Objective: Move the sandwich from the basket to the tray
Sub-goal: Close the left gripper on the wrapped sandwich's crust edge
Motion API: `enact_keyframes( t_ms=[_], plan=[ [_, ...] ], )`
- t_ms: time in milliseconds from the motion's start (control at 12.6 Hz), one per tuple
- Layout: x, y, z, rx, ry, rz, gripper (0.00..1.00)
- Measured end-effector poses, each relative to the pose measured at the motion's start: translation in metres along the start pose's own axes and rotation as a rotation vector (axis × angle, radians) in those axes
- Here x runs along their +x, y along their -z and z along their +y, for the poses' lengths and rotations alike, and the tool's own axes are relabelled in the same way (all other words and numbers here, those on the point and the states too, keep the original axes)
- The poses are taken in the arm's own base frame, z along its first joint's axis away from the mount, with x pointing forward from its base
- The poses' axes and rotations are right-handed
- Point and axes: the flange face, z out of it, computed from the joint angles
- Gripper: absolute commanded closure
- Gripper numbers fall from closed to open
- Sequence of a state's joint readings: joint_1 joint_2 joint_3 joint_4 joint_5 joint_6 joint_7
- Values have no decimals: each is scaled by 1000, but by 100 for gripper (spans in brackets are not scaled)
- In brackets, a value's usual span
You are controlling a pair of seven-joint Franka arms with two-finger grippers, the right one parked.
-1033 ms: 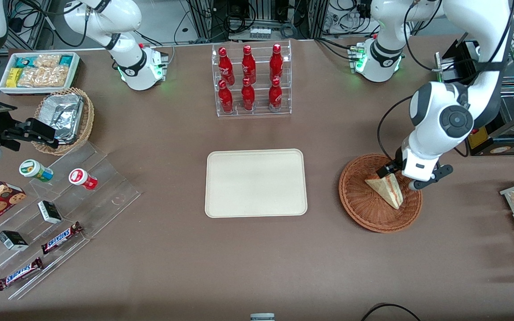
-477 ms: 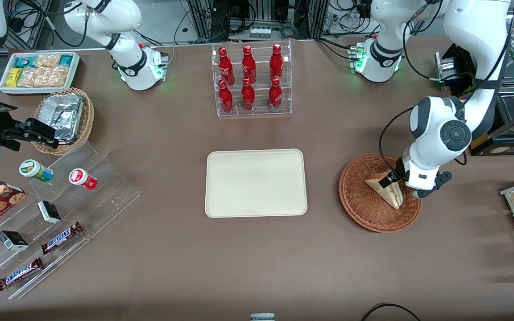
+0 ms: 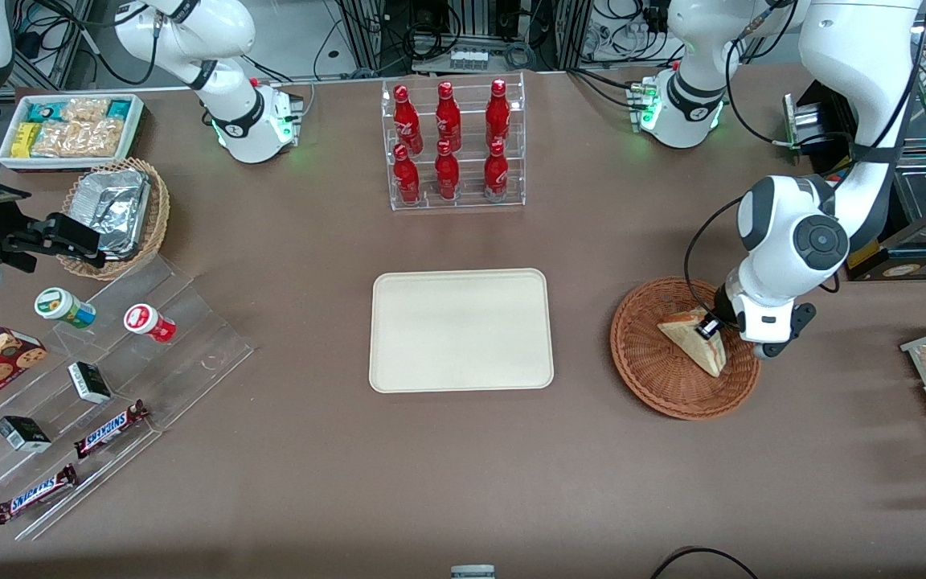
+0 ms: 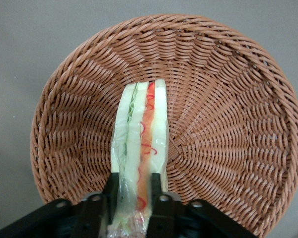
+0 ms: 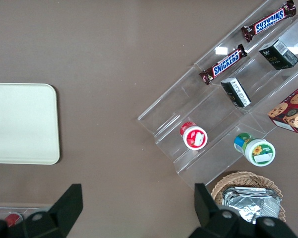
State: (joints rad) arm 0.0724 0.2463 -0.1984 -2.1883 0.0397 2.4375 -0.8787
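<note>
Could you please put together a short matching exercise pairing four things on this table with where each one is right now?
Things:
1. triangular wedge sandwich of pale bread with red and green filling
2. flat cream-beige rectangular tray
3. left arm's gripper
4. red bottles

Places or states:
A. in a clear tiered rack, farther from the front camera than the tray
B. lying in the round reddish-brown wicker basket
C. down in the basket, jaws on either side of the sandwich
D. bare, at mid-table

Pairs: 1-B, 2-D, 3-C, 4-A
</note>
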Motion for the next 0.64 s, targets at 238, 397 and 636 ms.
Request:
enact_keyframes(
  t_ms=[238,397,636],
  plan=[
    [0,0,1,-3,5,2,100],
    [0,5,3,-8,3,8,100],
    [4,23,11,27,-37,23,100]
  ],
)
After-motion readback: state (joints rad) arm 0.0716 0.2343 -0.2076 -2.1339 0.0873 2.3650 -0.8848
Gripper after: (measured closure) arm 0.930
